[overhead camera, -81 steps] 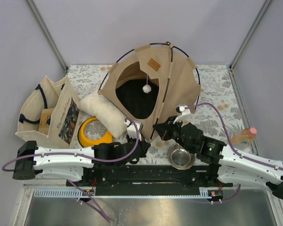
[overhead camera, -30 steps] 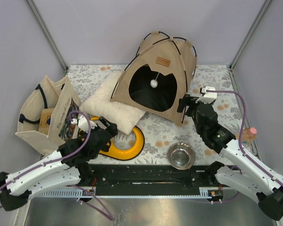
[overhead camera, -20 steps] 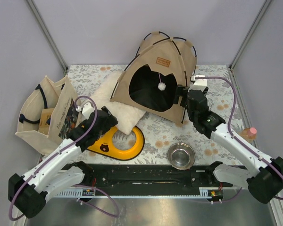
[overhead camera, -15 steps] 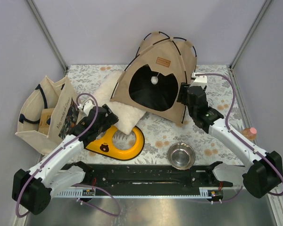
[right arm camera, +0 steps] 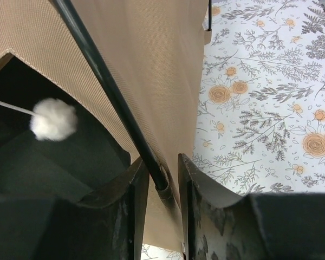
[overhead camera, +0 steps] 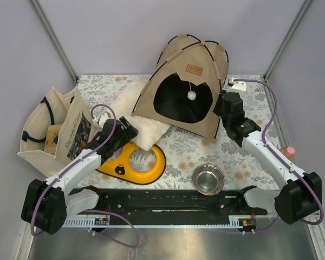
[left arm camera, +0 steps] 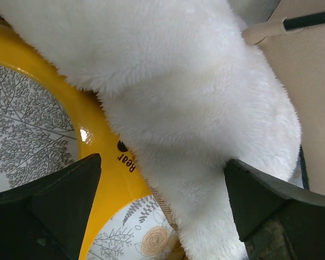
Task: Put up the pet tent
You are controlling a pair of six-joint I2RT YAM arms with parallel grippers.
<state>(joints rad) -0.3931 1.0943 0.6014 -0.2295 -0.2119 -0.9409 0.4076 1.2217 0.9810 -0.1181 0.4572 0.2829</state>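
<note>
The tan pet tent (overhead camera: 187, 81) stands upright at the back of the table, its dark opening facing me, with a brown label (overhead camera: 193, 69) and a white pompom (overhead camera: 192, 95) hanging in it. My right gripper (overhead camera: 221, 106) is at the tent's right front corner. In the right wrist view its jaws (right arm camera: 163, 168) are open narrowly around the black pole (right arm camera: 108, 86) and the canvas edge. My left gripper (overhead camera: 124, 130) hangs wide open over the near corner of the white fluffy cushion (left arm camera: 179, 81), which lies between its fingers (left arm camera: 161, 179).
The cushion (overhead camera: 135, 116) rests partly on a yellow ring-shaped dish (overhead camera: 143, 162) and leans against the tent's left side. A cream tote bag (overhead camera: 54, 130) stands at the left. A steel bowl (overhead camera: 207, 179) sits near the front, a bottle (overhead camera: 286, 154) at the right edge.
The right gripper's jaws have opened a little around the tent's corner pole, and the tent has shifted right and back and stands taller. The left gripper has reached forward to the cushion's corner, now open.
</note>
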